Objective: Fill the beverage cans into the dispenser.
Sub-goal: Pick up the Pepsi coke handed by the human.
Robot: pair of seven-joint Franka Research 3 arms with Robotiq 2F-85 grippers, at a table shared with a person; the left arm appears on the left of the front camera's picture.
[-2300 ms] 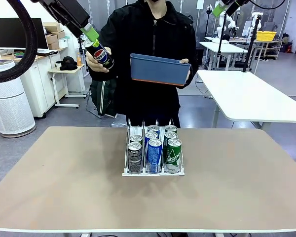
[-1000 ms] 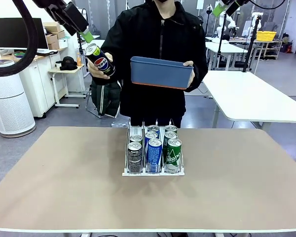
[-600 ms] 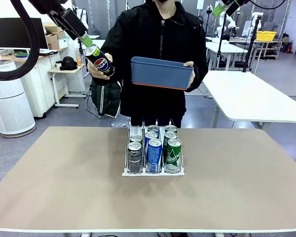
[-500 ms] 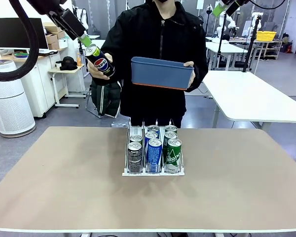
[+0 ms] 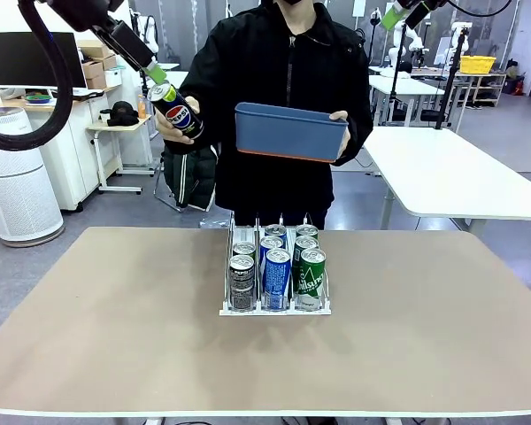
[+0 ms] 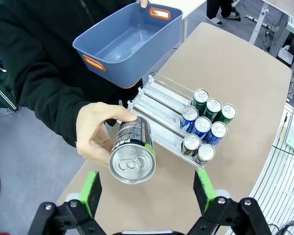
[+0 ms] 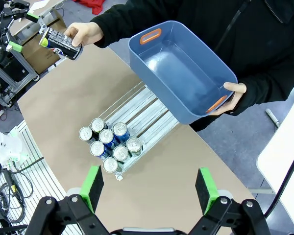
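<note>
While dispenser [image 5: 274, 305] holds eight cans [image 5: 276, 277], blue bin [image 5: 288, 131] empty

Bright, even indoor light, all views sharp.
Soft shadows lie under the cans [image 5: 276, 276] on the counter [image 5: 115, 336]; both wrist views bend straight lines near their edges; the can tops carry mild glare.

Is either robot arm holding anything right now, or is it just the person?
Neither gripper holds anything; both are open. The person's hand grips the black metal can with the round logo around its body, and the other hand holds the blue plastic bin by its end.
</note>
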